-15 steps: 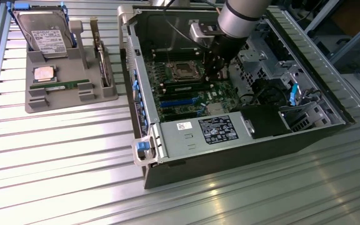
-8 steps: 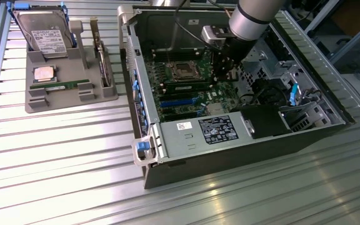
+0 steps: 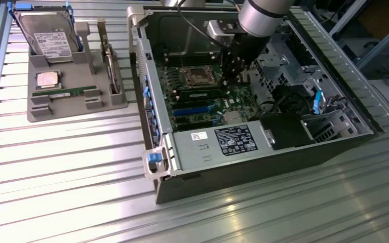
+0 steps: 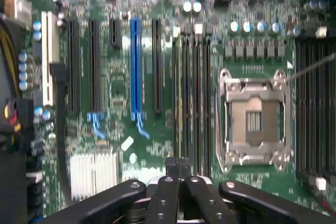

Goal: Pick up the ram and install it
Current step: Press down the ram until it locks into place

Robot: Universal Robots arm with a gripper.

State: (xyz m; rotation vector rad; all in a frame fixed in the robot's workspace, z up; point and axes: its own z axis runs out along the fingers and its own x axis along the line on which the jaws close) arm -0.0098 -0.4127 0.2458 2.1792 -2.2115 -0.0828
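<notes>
arm reaching down into the open computer

on the exterior view's left a gray holder tray (image 3: 42,109) is sitting on the ribbed metal table (image 3: 66,167). a hard drive (image 3: 49,38) is standing up at the back of the tray. a square silver cpu chip (image 3: 48,79) is lying flat in the middle. just in front of the chip, a ram (image 3: 66,91) stick is lying in its slot in the tray, long and thin and green. a wider green card (image 3: 112,68) is standing on its edge at the tray's right side.

next comes the open computer case (image 3: 248,101), lying on its side with the green motherboard (image 3: 201,98) showing. the empty cpu socket (image 3: 199,75) is sitting in the middle of the board. a gray power box (image 3: 225,144) with white labels is sitting at the near end of the case.

the robot arm (image 3: 262,15) is coming in from above, and its claw (image 3: 232,76) is hanging down inside the case, just beside the cpu socket on the exterior view's right.

from the wrist view, the claw's black fingers (image 4: 173,198) are pressed together over the board, fully closed. i cannot tell if anything is pinched between them. right ahead of the fingertips the long dark memory slots (image 4: 191,98) are running side by side, with the cpu socket (image 4: 254,121) next to them and a blue slot (image 4: 136,66) on their other side.
</notes>
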